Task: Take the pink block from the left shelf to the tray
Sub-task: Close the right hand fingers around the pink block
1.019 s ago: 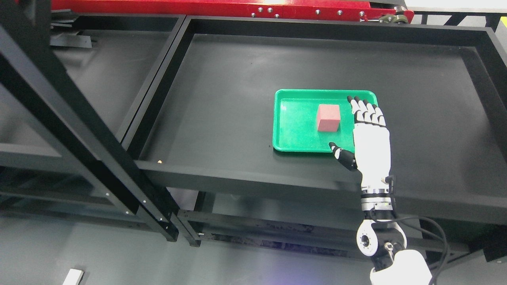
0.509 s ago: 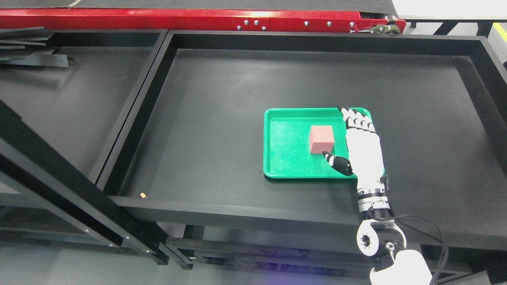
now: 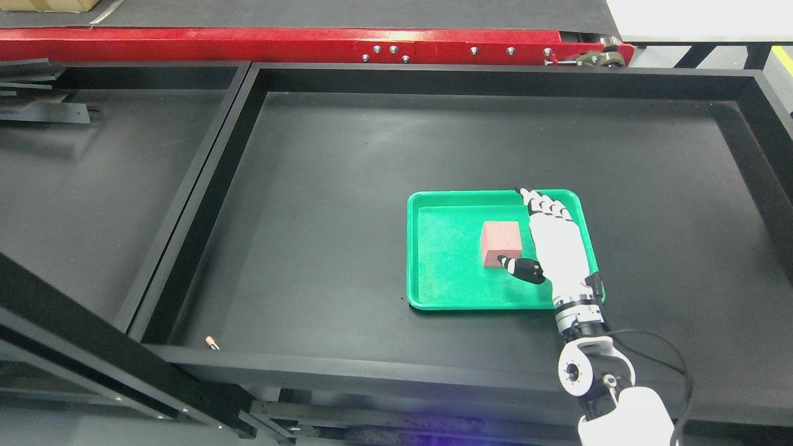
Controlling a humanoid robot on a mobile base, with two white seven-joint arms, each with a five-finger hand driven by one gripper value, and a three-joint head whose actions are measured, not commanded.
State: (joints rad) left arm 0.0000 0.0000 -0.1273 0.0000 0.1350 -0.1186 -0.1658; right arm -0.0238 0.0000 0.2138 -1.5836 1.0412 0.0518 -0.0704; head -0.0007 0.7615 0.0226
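Note:
A pink block (image 3: 500, 243) sits inside a green tray (image 3: 443, 291) on the black shelf. My right hand (image 3: 548, 238) reaches in from the lower right and hovers over the right part of the tray, just right of the block. Its fingers (image 3: 545, 205) are stretched out flat and point away from me. The black-tipped thumb (image 3: 519, 267) sticks out left, close to the block's near right corner. The hand holds nothing. My left arm does not show.
The tray lies in a large black bin with raised walls (image 3: 396, 77). A second black bin (image 3: 93, 179) lies to the left. A red rail (image 3: 310, 40) runs along the back. A black post (image 3: 93, 353) crosses the lower left. A small brown bit (image 3: 211, 341) lies at the bin's near-left corner.
The camera has moved, so the whole scene has shifted down and left in the picture. My right hand has moved closer to the block; its thumb now lies by the block's near corner.

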